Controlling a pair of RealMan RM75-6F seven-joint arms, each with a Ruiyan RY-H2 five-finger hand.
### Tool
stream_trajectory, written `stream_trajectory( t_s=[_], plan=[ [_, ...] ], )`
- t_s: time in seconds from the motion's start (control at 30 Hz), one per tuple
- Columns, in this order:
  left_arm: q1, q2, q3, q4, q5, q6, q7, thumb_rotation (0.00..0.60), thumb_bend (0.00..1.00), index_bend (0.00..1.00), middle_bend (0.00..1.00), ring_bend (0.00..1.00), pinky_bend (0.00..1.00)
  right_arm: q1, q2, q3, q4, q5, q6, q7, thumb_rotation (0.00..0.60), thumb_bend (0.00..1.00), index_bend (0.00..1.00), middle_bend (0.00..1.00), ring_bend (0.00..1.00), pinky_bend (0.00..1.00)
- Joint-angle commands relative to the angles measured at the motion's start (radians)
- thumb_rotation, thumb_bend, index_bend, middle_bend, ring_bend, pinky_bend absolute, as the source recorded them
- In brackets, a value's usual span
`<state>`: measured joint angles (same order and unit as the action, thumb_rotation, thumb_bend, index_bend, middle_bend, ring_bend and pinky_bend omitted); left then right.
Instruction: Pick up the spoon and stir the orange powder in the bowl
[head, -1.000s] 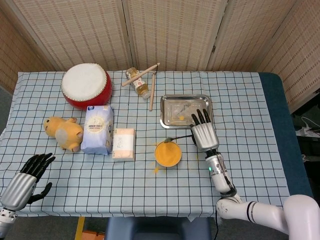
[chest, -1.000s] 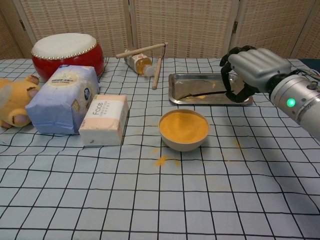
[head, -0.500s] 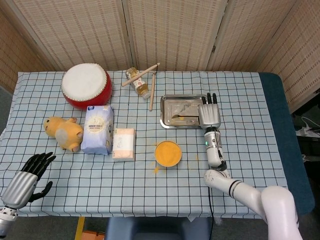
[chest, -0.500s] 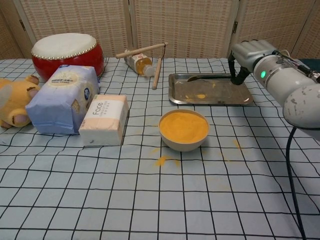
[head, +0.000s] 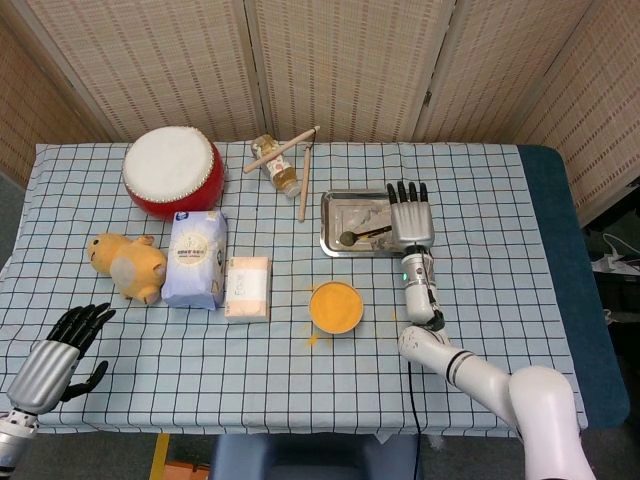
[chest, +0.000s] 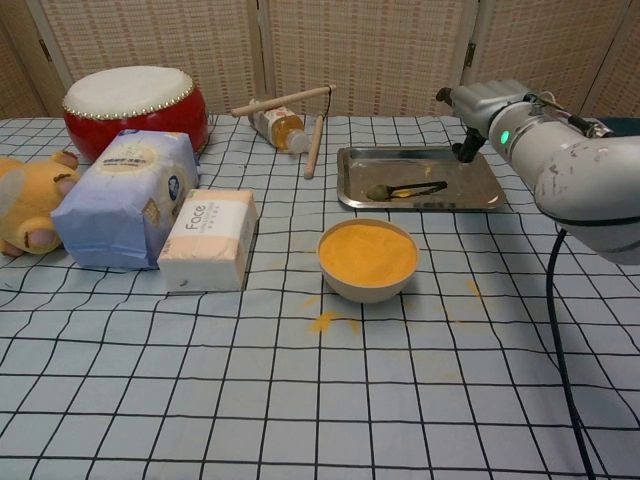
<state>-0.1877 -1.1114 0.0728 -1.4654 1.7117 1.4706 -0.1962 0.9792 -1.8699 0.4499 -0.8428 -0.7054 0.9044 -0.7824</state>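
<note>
The spoon (head: 365, 235) (chest: 405, 188) lies flat in the metal tray (head: 330, 205) (chest: 470, 192), with its scoop toward the tray's left side. Above the tray's right half, my right hand (head: 410, 215) (chest: 475, 108) has its fingers stretched out and apart and holds nothing; in the chest view its fingertips stand just clear of the spoon's handle end. The bowl of orange powder (head: 336, 306) (chest: 367, 258) sits in front of the tray. At the table's near left corner, my left hand (head: 65, 335) is spread and empty.
Orange powder is spilled (chest: 322, 321) in front of the bowl. A tissue box (head: 248, 288), a blue bag (head: 195, 258) and a plush toy (head: 128, 265) lie to the left. A red drum (head: 172, 170), a bottle (head: 276, 166) and wooden sticks (head: 304, 180) stand at the back.
My right hand carried the spoon from beside the bowl back over the tray and let it go; the spoon now lies in the tray. The left hand barely moved.
</note>
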Motion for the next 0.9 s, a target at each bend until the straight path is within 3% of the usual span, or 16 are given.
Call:
stream_trajectory(
  t_s=[0.03, 0.13, 0.2, 0.27, 0.37, 0.47, 0.57, 0.67, 0.77, 0.9],
  plan=[
    [0.002, 0.000, 0.000, 0.001, 0.000, 0.005, -0.001, 0.600, 0.45, 0.00, 0.00, 0.00, 0.07, -0.084, 0.114, -0.018, -0.220, -0.039, 0.095, 0.036, 0.600, 0.43, 0.00, 0.01, 0.00, 0.00],
    [0.006, 0.000, -0.002, 0.004, -0.005, 0.010, -0.006, 0.600, 0.45, 0.00, 0.00, 0.00, 0.07, -0.211, 0.256, -0.095, -0.504, -0.157, 0.241, 0.069, 0.600, 0.41, 0.00, 0.00, 0.00, 0.00],
    [0.007, 0.001, -0.005, 0.003, -0.010, 0.012, -0.007, 0.600, 0.44, 0.00, 0.00, 0.00, 0.07, -0.308, 0.357, -0.173, -0.686, -0.275, 0.356, 0.096, 0.600, 0.39, 0.00, 0.00, 0.00, 0.00],
    [0.010, 0.001, -0.007, 0.001, -0.017, 0.012, 0.000, 0.600, 0.44, 0.00, 0.00, 0.00, 0.07, -0.401, 0.443, -0.264, -0.816, -0.393, 0.452, 0.132, 0.600, 0.39, 0.00, 0.00, 0.00, 0.00],
    [0.014, -0.003, -0.013, -0.003, -0.028, 0.015, 0.016, 0.600, 0.44, 0.00, 0.00, 0.00, 0.07, -0.518, 0.534, -0.385, -0.920, -0.535, 0.562, 0.187, 0.600, 0.38, 0.00, 0.00, 0.00, 0.00],
    [0.022, -0.010, -0.021, -0.011, -0.044, 0.021, 0.044, 0.600, 0.44, 0.00, 0.00, 0.00, 0.08, -0.615, 0.576, -0.480, -0.924, -0.653, 0.658, 0.240, 0.600, 0.34, 0.00, 0.00, 0.00, 0.00],
    [0.024, -0.014, -0.024, -0.014, -0.048, 0.024, 0.059, 0.600, 0.44, 0.00, 0.00, 0.00, 0.08, -0.645, 0.578, -0.504, -0.905, -0.691, 0.690, 0.256, 0.600, 0.31, 0.00, 0.00, 0.00, 0.00],
    [0.027, -0.033, -0.034, -0.006, -0.045, 0.039, 0.086, 0.600, 0.45, 0.00, 0.00, 0.00, 0.07, -0.757, 0.555, -0.560, -0.808, -0.728, 0.794, 0.307, 0.600, 0.31, 0.00, 0.00, 0.00, 0.00],
    [0.029, -0.049, -0.036, 0.002, -0.042, 0.046, 0.096, 0.600, 0.45, 0.00, 0.00, 0.00, 0.09, -0.806, 0.542, -0.571, -0.709, -0.750, 0.813, 0.444, 0.600, 0.31, 0.00, 0.00, 0.00, 0.00],
    [0.027, -0.050, -0.035, -0.002, -0.043, 0.037, 0.108, 0.600, 0.45, 0.00, 0.00, 0.00, 0.09, -0.832, 0.570, -0.537, -0.705, -0.748, 0.829, 0.530, 0.600, 0.31, 0.00, 0.00, 0.00, 0.00]
  ],
)
